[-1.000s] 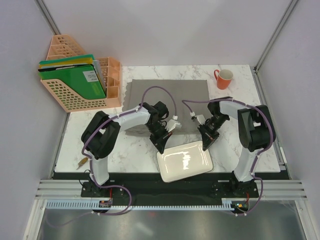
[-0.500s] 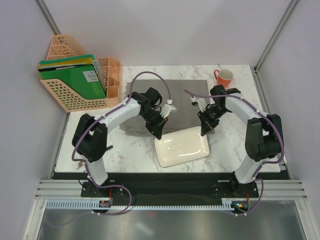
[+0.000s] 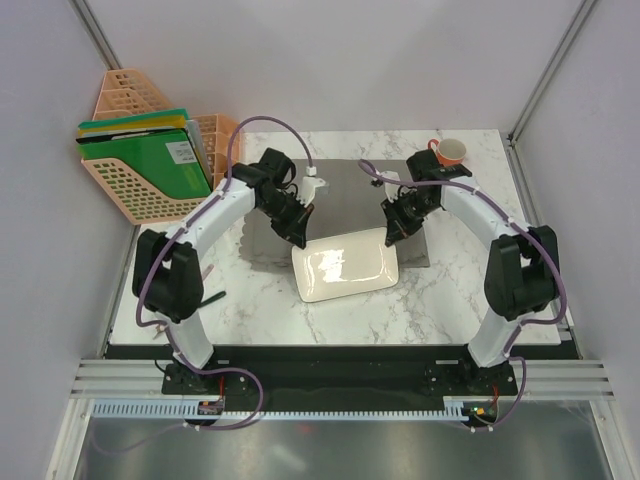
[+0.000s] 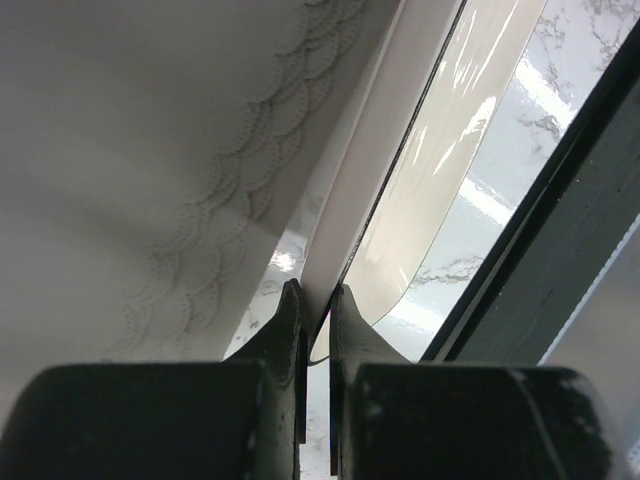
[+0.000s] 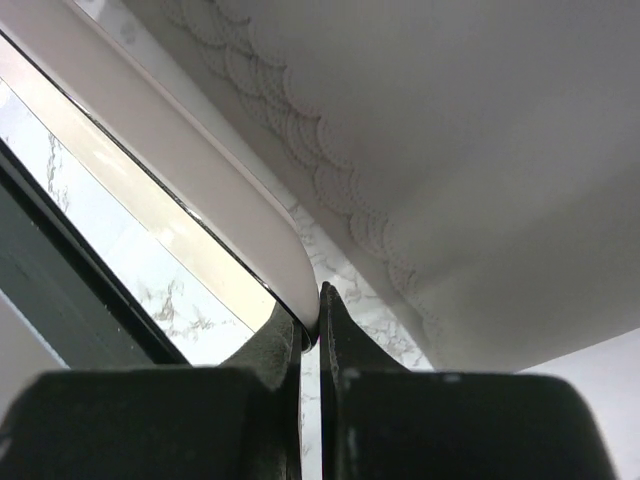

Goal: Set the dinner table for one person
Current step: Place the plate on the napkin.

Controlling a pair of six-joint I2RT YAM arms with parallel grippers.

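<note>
On the white, grey-veined marble dinner table [image 3: 470, 290] spanning the scene, a glossy white rectangular plate [image 3: 345, 265] overlaps the near edge of the grey scallop-edged placemat [image 3: 340, 180], left gripper [image 3: 299, 238] and right gripper [image 3: 391, 235] pinching its far corners; plate placement seems underway, next needing centring, lowering, release.

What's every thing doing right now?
Grey scallop-edged placemat: flat on the white marble table.
White rectangular plate: held at two corners, partly over the placemat.
Orange mug: upright, untouched.
Left gripper: shut on the plate.
Right gripper: shut on the plate.
</note>
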